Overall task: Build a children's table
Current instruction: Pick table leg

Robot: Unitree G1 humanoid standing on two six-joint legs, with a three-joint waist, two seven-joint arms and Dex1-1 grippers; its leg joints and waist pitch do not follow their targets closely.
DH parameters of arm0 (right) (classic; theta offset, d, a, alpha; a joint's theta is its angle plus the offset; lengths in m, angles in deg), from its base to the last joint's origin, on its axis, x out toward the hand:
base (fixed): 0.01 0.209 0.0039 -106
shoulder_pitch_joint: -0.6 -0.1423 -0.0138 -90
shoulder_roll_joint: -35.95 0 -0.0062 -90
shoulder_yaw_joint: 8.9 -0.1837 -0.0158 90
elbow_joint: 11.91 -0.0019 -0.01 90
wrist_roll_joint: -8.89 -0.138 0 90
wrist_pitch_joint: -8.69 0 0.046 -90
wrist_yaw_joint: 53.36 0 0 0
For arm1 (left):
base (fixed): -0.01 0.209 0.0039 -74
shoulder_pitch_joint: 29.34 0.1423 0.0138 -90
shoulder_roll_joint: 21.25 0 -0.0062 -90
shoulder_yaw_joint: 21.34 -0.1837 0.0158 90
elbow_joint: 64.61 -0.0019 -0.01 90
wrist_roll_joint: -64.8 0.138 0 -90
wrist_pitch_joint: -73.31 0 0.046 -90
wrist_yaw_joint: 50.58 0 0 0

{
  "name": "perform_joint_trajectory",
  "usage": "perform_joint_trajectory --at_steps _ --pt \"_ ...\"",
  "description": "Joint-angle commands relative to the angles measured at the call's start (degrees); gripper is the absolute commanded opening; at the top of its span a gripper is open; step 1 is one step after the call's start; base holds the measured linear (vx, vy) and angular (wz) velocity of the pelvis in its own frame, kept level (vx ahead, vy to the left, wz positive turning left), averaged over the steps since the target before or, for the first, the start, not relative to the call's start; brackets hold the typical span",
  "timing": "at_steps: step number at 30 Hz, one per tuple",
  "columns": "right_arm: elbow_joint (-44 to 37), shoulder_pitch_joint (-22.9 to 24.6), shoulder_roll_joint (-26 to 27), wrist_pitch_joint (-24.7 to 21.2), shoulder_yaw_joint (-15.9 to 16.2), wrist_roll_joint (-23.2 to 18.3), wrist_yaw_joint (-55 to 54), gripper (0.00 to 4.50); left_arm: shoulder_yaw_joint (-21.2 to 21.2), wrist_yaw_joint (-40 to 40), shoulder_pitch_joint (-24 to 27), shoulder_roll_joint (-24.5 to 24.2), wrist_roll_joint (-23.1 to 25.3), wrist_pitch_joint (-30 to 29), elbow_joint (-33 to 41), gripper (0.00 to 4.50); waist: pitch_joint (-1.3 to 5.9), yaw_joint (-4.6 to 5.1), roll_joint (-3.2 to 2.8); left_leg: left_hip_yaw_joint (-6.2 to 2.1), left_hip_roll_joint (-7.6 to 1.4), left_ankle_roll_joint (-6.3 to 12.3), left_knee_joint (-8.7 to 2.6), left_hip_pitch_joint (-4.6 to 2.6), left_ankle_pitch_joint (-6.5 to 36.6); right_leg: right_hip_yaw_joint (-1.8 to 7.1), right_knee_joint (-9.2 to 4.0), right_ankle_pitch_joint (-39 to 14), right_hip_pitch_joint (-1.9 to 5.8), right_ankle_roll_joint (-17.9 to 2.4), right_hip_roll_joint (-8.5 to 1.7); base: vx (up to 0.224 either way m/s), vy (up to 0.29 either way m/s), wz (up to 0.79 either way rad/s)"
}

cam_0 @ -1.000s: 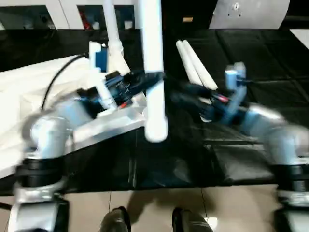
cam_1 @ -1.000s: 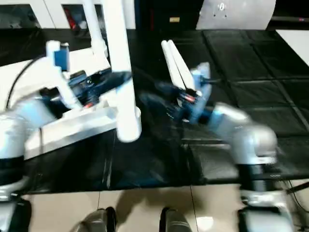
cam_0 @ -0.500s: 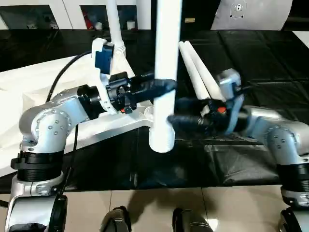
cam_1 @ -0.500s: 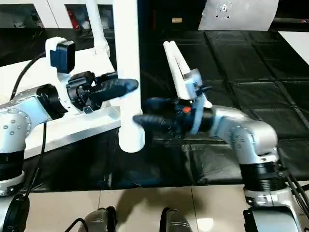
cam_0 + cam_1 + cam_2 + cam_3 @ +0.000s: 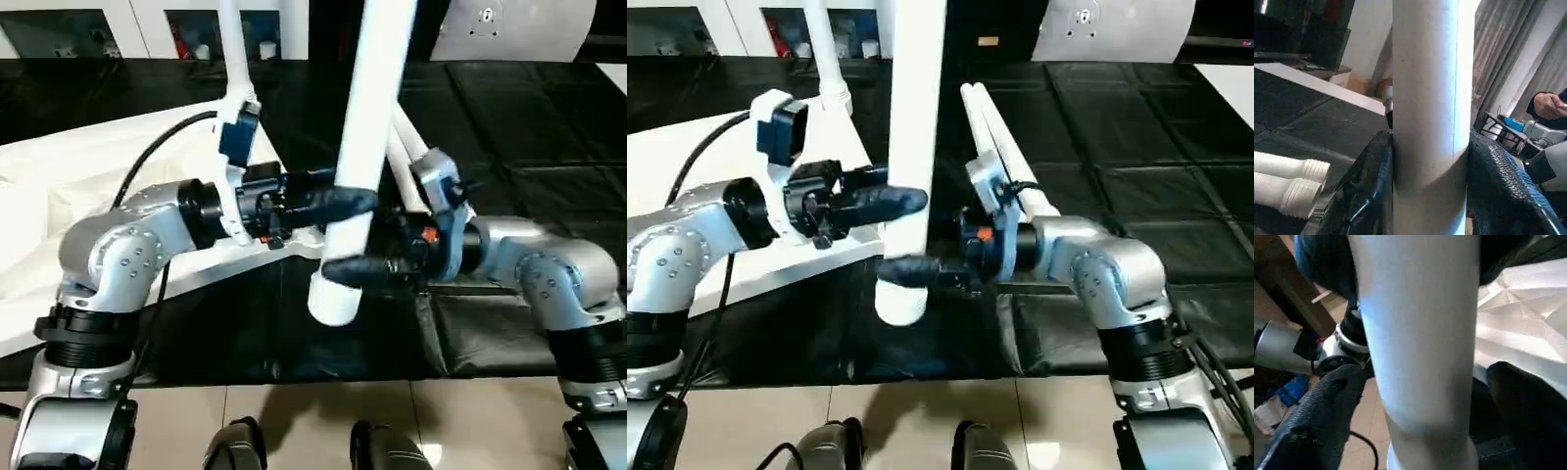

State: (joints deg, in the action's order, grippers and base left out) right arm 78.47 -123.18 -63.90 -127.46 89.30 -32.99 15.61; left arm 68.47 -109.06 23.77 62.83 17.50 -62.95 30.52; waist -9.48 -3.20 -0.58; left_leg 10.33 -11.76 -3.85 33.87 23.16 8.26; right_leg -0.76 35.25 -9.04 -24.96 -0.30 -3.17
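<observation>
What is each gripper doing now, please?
Left gripper: closed on the upright white leg.
Right gripper: open, fingers on either side of the same leg, lower down.

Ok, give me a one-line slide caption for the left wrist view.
Left claw clamped on an upright white table leg, with two spare legs' threaded ends lying on the black mat behind.

Count of parts showing on the black floor mats

Four white legs are showing: one held leg [image 5: 364, 157] standing near upright between the arms, one upright leg [image 5: 231, 49] rising behind the tabletop, and two loose legs [image 5: 997, 137] lying side by side. One white tabletop [image 5: 88, 186] is lying alongside. Two grippers are appearing: the left gripper [image 5: 343, 201] and the right gripper [image 5: 345, 268].
</observation>
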Motion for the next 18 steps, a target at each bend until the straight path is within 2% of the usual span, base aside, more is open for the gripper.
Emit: perform_joint_trajectory --at_steps 1,5,7,10,11,15,16,18 --pt "-0.1 -1.2 -0.1 -0.1 0.3 0.6 0.4 3.89 -0.5 -0.4 -1.1 0.2 0.4 0.6 1.7 1.86 5.44 0.03 0.24 0.11 -0.32 0.75 -3.32 -1.64 10.6 1.49 -4.03 -14.9 3.32 -12.5 -2.78 0.0 0.0 0.0" --pt "0.4 -1.4 0.3 -0.1 0.6 0.7 0.6 3.59 -0.7 -0.2 -1.2 0.5 0.3 0.9 1.9 1.86 5.39 0.05 0.25 0.11 -0.35 0.63 -3.35 -1.63 10.8 1.51 -4.07 -15.0 3.28 -12.5 -2.78 0.0 0.0 0.0" --pt "1.0 -1.6 0.6 0.1 0.9 0.8 0.7 3.28 -0.9 0.0 -1.4 0.8 0.1 1.0 2.0 1.86 5.41 0.09 0.28 0.12 -0.31 0.69 -3.33 -1.64 10.7 1.51 -4.08 -15.0 3.29 -12.5 -2.77 0.0 0.0 0.0" --pt "1.3 -1.7 0.7 0.3 1.1 1.0 0.9 3.23 -1.1 0.1 -1.5 1.0 0.2 1.1 2.1 1.86 5.39 0.07 0.28 0.12 -0.32 0.76 -3.35 -1.61 10.6 1.52 -4.07 -14.9 3.28 -12.4 -2.75 0.0 0.0 0.0" --pt "1.3 -1.7 0.8 0.3 1.1 1.0 0.9 2.93 -1.1 0.1 -1.5 1.0 0.2 1.1 2.0 1.86 5.39 0.08 0.28 0.11 -0.32 0.72 -3.35 -1.59 10.6 1.51 -4.08 -14.9 3.29 -12.4 -2.75 0.0 0.0 0.0" --pt "1.0 -1.5 0.7 0.0 1.5 1.1 1.4 2.81 -1.2 0.2 -1.7 1.1 0.5 1.4 1.7 1.86 5.31 0.11 0.29 0.1 -0.34 0.7 -3.39 -1.64 11.2 1.52 -4.19 -15.7 3.25 -12.1 -2.76 0.0 0.0 0.0" --pt "0.8 -1.3 0.6 0.0 1.7 1.2 1.5 2.51 -1.2 0.2 -1.8 1.2 0.7 1.6 1.6 1.86 5.3 0.1 0.28 0.08 -0.35 0.65 -3.42 -1.65 11.1 1.52 -4.19 -15.9 3.23 -12.1 -2.77 0.0 0.0 0.0" --pt "0.7 -1.2 0.6 -0.1 1.8 1.2 1.6 2.39 -1.3 0.3 -1.8 1.1 0.8 1.7 1.5 1.86 5.32 0.13 0.33 0.1 -0.32 0.65 -3.39 -1.64 11.1 1.53 -4.2 -15.9 3.24 -12.0 -2.72 0.0 0.0 0.0"
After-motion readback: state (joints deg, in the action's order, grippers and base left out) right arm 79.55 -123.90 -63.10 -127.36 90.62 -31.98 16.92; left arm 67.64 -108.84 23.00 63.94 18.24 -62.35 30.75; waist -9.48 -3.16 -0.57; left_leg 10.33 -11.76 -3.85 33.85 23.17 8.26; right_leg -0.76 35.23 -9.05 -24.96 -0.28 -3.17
